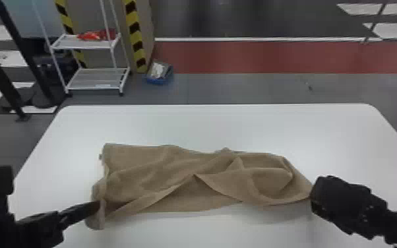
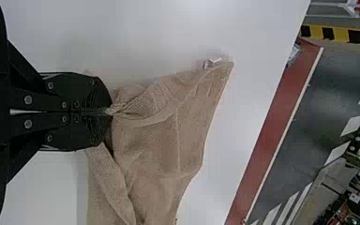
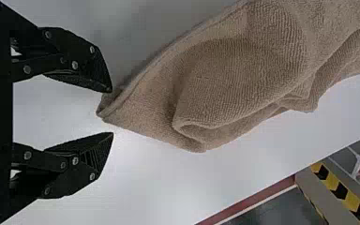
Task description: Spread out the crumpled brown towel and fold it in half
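Pinching a gathered bit of the brown towel (image 1: 161,171), my left gripper (image 1: 93,207) sits at its left end, the fingers clamped together on the cloth in the left wrist view. At the other end, my right gripper (image 1: 318,198) is by the towel's right corner; from its wrist camera I see the fingers standing well apart, with that corner just beside one fingertip, though I can't tell whether they touch. The towel lies across the middle of the white table (image 1: 207,125), wider side to side than front to back, with ridges through it, a loose fold raised toward the right and an edge slanting over the front. I can make out a small white tag (image 2: 212,62) near one corner. Beyond the table, I see a white rack (image 1: 92,79) and a blue bin (image 1: 160,80) on the floor.
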You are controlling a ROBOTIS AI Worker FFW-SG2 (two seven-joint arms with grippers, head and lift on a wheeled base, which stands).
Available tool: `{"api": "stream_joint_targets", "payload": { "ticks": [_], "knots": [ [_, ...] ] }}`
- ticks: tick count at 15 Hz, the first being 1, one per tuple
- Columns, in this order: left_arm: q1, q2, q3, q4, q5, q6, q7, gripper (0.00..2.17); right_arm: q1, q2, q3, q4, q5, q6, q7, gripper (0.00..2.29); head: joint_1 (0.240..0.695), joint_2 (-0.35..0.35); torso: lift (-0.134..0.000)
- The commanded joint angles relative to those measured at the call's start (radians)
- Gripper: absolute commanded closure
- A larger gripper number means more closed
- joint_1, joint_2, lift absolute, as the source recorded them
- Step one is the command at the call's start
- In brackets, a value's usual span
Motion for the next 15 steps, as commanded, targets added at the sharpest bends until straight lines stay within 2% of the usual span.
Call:
{"api": "stream_joint_targets", "payload": {
  "ticks": [1, 6, 7, 8, 12, 15],
  "knots": [
    [0.000, -0.006, 0.000, 0.002, 0.000, -0.003, 0.000, 1.90, -0.008, 0.003, -0.002, 0.024, -0.003, 0.006, -0.053, 0.67, 0.695, 0.030, -0.125],
    [0.002, -0.006, 0.003, 0.002, 0.000, -0.003, -0.009, 1.90, -0.037, 0.026, 0.012, 0.054, -0.027, 0.018, -0.077, 0.77, 0.695, 0.022, -0.125],
    [0.004, -0.006, 0.006, 0.002, 0.000, -0.003, -0.011, 1.90, -0.038, 0.026, 0.009, 0.054, -0.026, 0.021, -0.077, 1.05, 0.695, 0.026, -0.125],
    [0.004, -0.006, 0.010, 0.002, 0.000, -0.003, -0.017, 1.90, -0.038, 0.026, 0.003, 0.054, -0.026, 0.021, -0.076, 1.14, 0.695, 0.032, -0.125],
    [-0.016, -0.006, 0.012, 0.011, 0.000, -0.006, -0.023, 1.90, -0.038, 0.023, -0.084, 0.008, -0.040, -0.019, -0.082, 1.15, 0.695, 0.021, -0.125],
    [-0.072, -0.006, 0.014, 0.027, 0.023, 0.052, -0.038, 1.90, -0.037, 0.020, -0.172, -0.031, -0.053, -0.120, -0.165, 1.15, 0.695, -0.030, -0.125]
  ]
}}
